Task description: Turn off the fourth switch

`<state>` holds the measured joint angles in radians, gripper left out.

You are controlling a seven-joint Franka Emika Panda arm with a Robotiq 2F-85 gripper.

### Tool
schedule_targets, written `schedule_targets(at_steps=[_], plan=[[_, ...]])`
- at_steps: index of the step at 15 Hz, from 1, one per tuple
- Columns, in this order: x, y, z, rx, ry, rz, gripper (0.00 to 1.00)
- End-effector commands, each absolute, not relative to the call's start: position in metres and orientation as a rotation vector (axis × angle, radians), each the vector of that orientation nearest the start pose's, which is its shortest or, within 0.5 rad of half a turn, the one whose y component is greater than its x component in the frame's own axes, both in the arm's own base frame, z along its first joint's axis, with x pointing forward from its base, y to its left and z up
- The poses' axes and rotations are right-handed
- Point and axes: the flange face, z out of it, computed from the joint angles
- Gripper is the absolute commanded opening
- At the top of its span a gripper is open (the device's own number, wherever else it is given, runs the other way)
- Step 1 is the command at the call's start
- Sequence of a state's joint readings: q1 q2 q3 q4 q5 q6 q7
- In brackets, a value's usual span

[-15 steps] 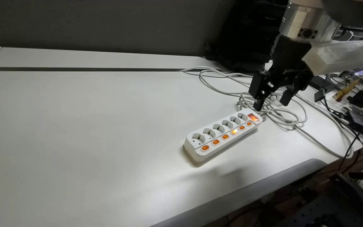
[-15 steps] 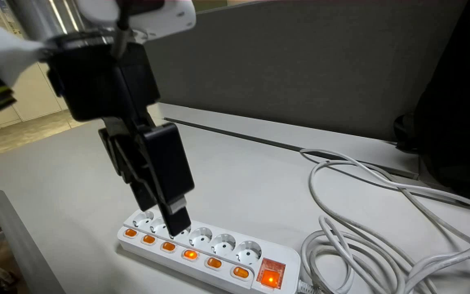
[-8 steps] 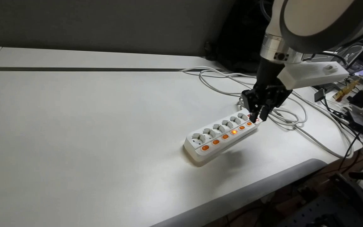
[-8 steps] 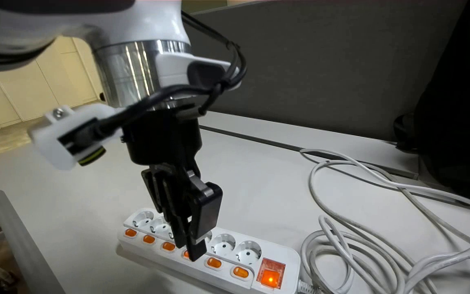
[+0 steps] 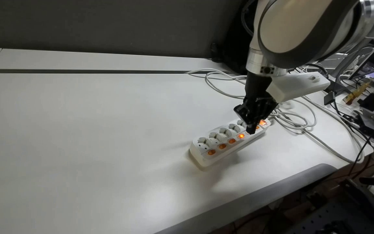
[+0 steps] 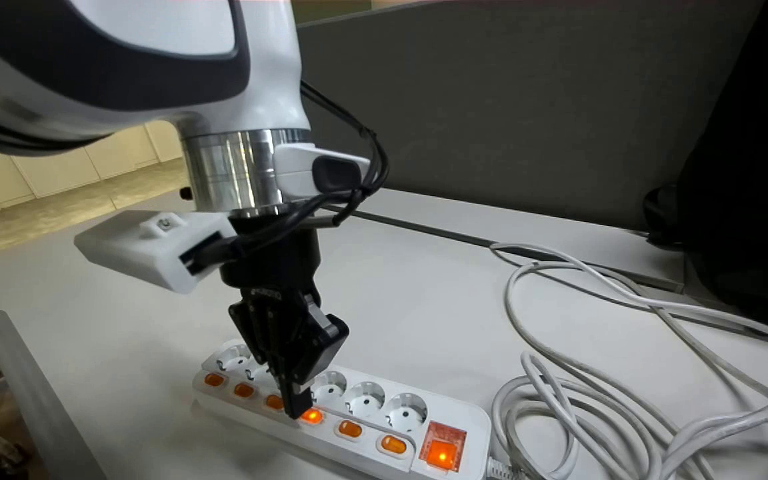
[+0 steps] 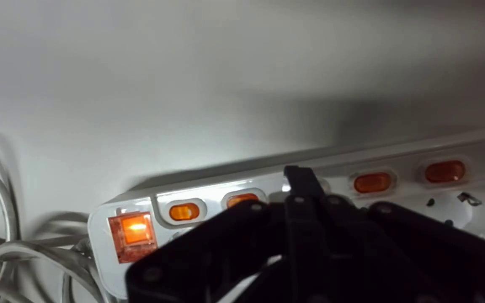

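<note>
A white power strip (image 5: 203, 159) lies on the table, its switches in a row. The fourth switch (image 5: 241, 136) glows orange, and it also shows lit (image 6: 313, 416) in an exterior view. My gripper (image 6: 296, 408) points down over the strip, fingertips together and nothing between them. There the tips stand just beside the lit switch and overlap its edge. In the wrist view the shut fingertips (image 7: 303, 179) cover that part of the row, so the fourth switch is hidden. Whether they touch the strip I cannot tell. The larger red main switch (image 7: 136, 229) is lit too.
Dimmer orange switches flank the lit one, such as this neighbour (image 6: 349, 429). A coiled white cable (image 6: 557, 360) runs from the strip's end. A grey partition (image 6: 491, 107) and a dark bag-like object (image 6: 744, 200) stand behind. The table's rounded edge (image 5: 255, 198) is at the front.
My gripper has come down toward the switch row, moving left in the view at the table's long side. Its fingers, apart a second ago, have closed together. The fourth switch stays lit.
</note>
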<state>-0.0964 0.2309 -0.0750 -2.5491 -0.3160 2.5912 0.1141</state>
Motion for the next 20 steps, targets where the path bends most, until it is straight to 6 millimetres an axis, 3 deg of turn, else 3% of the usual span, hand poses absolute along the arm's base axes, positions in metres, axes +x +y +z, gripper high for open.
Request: schedule_targets(at_steps=[1,7,20], plan=[[0.433,-0.066,0.165,-3.278,-0.062,0.346,0.00],[0.428,-0.060,0.163,-3.273,-0.082,0.341,0.01],[0.430,-0.080,0.156,-3.219,0.014,0.283,0.00]])
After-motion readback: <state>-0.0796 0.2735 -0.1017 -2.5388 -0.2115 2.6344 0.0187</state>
